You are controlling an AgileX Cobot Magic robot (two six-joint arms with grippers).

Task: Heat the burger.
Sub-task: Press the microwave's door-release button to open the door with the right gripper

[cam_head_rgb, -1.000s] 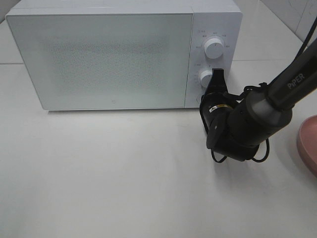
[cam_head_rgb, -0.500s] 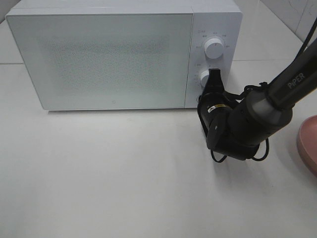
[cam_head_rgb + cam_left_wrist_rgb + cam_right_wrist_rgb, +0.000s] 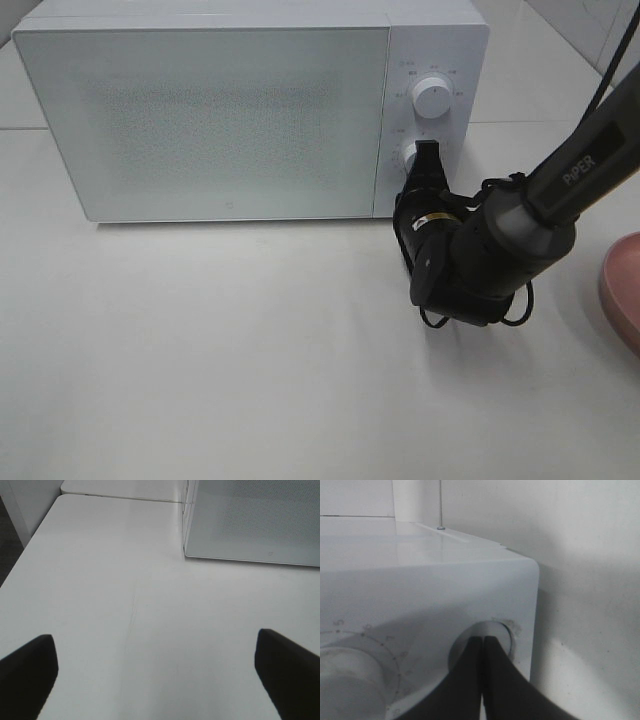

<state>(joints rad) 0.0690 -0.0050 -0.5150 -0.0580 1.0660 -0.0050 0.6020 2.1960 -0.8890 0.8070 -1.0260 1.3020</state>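
The right pincer (image 3: 482, 647) has its two black fingers (image 3: 502, 690) pressed together with nothing between them. Their tips touch a round control (image 3: 495, 630) on the microwave's (image 3: 220, 110) white panel (image 3: 430, 50), beside a dial (image 3: 345, 680) ringed with tick marks. From the high camera the tips lie at the right edge of the lower knob (image 3: 408, 157), and the upper knob (image 3: 432, 95) stands apart above them. The right arm (image 3: 565, 180) reaches in from the right edge, its bulky wrist low over the table (image 3: 200, 350) in front of the panel, fingers aimed at the microwave's face. The left pincer (image 3: 160, 675) is spread wide and holds nothing, its dark fingertips (image 3: 27, 672) far apart over bare table, with the microwave's front corner ahead of it. By count: one microwave with its door (image 3: 200, 120) closed, two knobs, two pincers, and one pink plate (image 3: 625, 290), of which only the rim shows at the right edge. The burger shows in no view, so where it lies cannot be told.
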